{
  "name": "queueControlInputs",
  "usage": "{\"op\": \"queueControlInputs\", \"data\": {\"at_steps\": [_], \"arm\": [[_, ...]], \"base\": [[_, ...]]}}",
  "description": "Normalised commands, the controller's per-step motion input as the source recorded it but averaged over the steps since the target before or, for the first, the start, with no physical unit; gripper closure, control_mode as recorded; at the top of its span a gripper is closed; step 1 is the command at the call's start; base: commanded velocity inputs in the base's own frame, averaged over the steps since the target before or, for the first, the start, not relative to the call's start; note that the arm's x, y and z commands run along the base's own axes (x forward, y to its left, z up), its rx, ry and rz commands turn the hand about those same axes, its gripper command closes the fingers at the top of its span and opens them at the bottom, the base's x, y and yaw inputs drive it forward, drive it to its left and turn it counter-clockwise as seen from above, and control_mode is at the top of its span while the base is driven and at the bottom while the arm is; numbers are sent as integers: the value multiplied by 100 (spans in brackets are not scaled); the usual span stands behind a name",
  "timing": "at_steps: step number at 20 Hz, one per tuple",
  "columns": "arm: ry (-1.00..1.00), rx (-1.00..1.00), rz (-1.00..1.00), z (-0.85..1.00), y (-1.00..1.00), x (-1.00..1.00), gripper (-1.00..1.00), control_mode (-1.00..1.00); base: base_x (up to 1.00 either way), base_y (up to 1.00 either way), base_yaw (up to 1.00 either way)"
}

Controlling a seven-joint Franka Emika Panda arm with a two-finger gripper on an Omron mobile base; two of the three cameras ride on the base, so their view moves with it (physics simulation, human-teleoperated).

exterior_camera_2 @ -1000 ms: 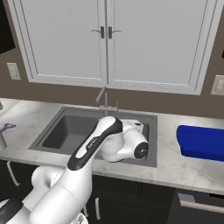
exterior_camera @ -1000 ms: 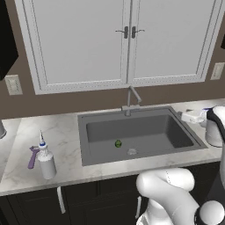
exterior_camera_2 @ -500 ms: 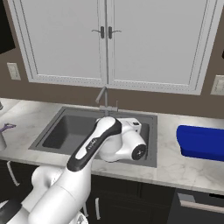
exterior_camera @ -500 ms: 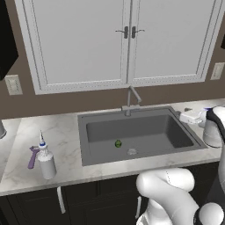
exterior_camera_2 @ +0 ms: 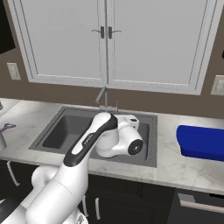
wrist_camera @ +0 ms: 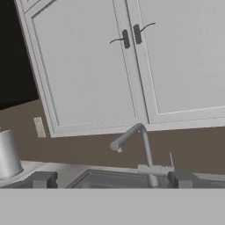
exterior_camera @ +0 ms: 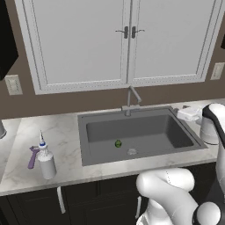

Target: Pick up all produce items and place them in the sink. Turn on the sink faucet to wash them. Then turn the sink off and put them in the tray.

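Observation:
A small green lime [exterior_camera: 118,143] lies on the floor of the dark grey sink [exterior_camera: 176,132], just left of the round drain [exterior_camera: 132,151]. The slim grey faucet [exterior_camera: 131,99] stands at the sink's back rim, its spout angled out over the basin. My gripper [wrist_camera: 113,179] is open and empty, its two dark fingertips [wrist_camera: 44,179] spread wide and low in the hand view. They frame the faucet [wrist_camera: 143,147] and its thin side lever [wrist_camera: 170,160]. My white hand [exterior_camera: 190,114] hovers over the sink's back right corner. The blue tray [exterior_camera_2: 202,142] rests on the counter to the right.
A white spray bottle with a blue cap [exterior_camera: 45,161] and a purple tool [exterior_camera: 33,157] sit on the marble counter left of the sink. A metal canister [wrist_camera: 7,154] stands at the far left. White cabinet doors [exterior_camera: 127,39] hang above the faucet.
My hand has crept a little left toward the faucet. The lime has stayed where it was in the sink, and the jaws have stayed wide.

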Motion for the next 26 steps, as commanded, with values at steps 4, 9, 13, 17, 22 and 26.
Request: {"op": "queueControlInputs", "data": {"at_steps": [4, 9, 13, 17, 22, 26], "arm": [[0, 0, 0, 0, -4, 0, -100, -100], [2, -2, 0, -21, 12, 1, -100, -100], [2, -1, 4, -15, 20, 17, -100, -100], [3, 0, 10, -2, 18, 23, -100, -100], [4, 0, 13, 0, 18, 30, -100, -100], [3, -1, 10, -16, 10, 18, -100, -100]], "base": [[0, 0, 0], [0, 0, 0], [0, 0, 0], [0, 0, 0], [0, 0, 0], [0, 0, 0]]}}
